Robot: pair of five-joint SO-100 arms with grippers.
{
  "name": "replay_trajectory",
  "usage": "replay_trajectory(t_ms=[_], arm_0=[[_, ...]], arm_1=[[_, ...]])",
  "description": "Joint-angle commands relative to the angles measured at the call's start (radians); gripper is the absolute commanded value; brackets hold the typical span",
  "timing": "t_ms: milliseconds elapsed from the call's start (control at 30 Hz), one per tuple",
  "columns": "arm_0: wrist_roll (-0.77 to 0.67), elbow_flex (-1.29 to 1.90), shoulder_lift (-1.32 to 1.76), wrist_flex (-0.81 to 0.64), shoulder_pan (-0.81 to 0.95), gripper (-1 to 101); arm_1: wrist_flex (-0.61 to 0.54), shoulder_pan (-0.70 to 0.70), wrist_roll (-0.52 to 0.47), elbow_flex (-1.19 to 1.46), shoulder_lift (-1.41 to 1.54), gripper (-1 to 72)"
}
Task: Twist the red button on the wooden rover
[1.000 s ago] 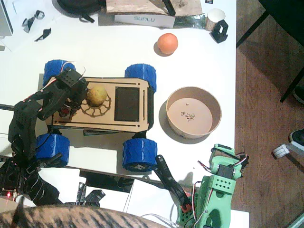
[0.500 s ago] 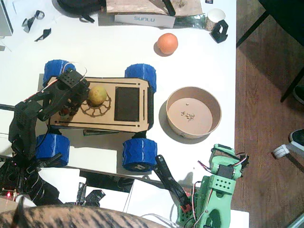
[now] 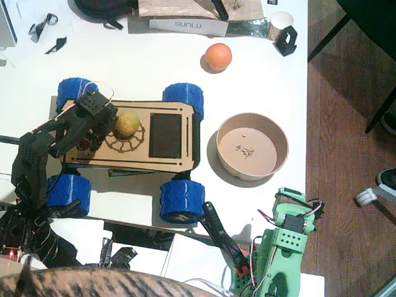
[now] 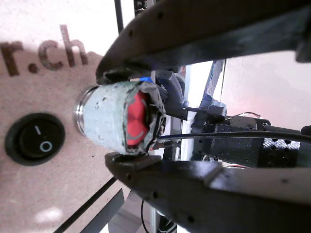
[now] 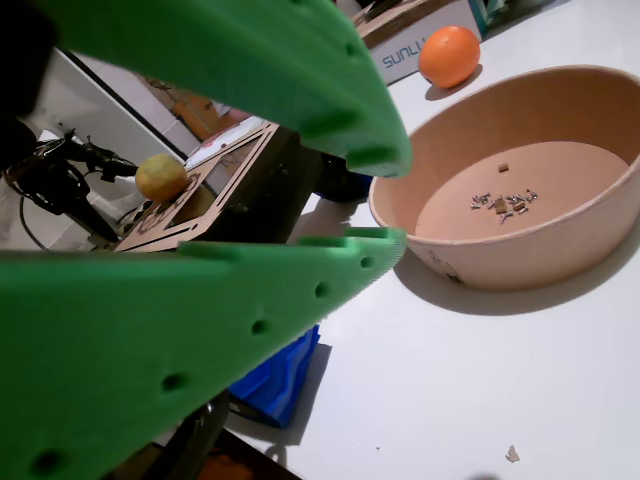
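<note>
Wrist view puts the left gripper (image 4: 130, 116) closed on the red button (image 4: 138, 119), one dark jaw above and one below the knob, whose pale wrapped barrel stands out of the wooden rover (image 3: 133, 135) deck just beside a black rocker switch (image 4: 35, 139). Turning it well likely means rolling the wrist about the knob's axis without loosening the pinch. The right gripper (image 5: 375, 195) rests near the tan bowl (image 3: 281, 139), jaws slightly parted. A white table (image 3: 148, 62) meets wooden floor (image 3: 346, 93) on the right.
</note>
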Motion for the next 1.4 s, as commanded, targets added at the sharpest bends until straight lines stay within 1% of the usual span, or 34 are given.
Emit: replay_trajectory(t_ms=[0,33,167,400,800,900,1067,1233,1367], arm_0=[[0.005,-0.029,0.054,0.017,0.044,0],[0.005,-0.029,0.052,0.018,0.044,1],[0.005,-0.029,0.052,0.017,0.044,10],[0.003,-0.029,0.048,0.017,0.041,19],[0.002,-0.029,0.178,0.078,0.040,21],[0.000,-0.029,0.224,0.106,0.044,20],[-0.028,-0.020,0.354,0.173,0.046,14],[-0.184,-0.017,0.515,0.207,0.037,8],[-0.367,-0.017,0.604,0.219,0.034,1]], arm_1=[[-0.005,0.008,0.006,-0.003,0.000,3.3],[-0.005,0.008,0.006,-0.003,0.000,3.3],[-0.005,0.008,0.006,-0.003,0.000,3.3],[-0.005,0.008,0.006,-0.003,0.000,3.3],[-0.005,0.008,0.006,-0.003,0.000,3.3],[-0.005,0.008,0.006,-0.003,0.000,3.3],[-0.005,0.008,0.006,-0.003,0.000,3.3],[-0.005,0.008,0.006,-0.003,0.000,3.3],[-0.005,0.008,0.006,-0.003,0.000,3.3]])
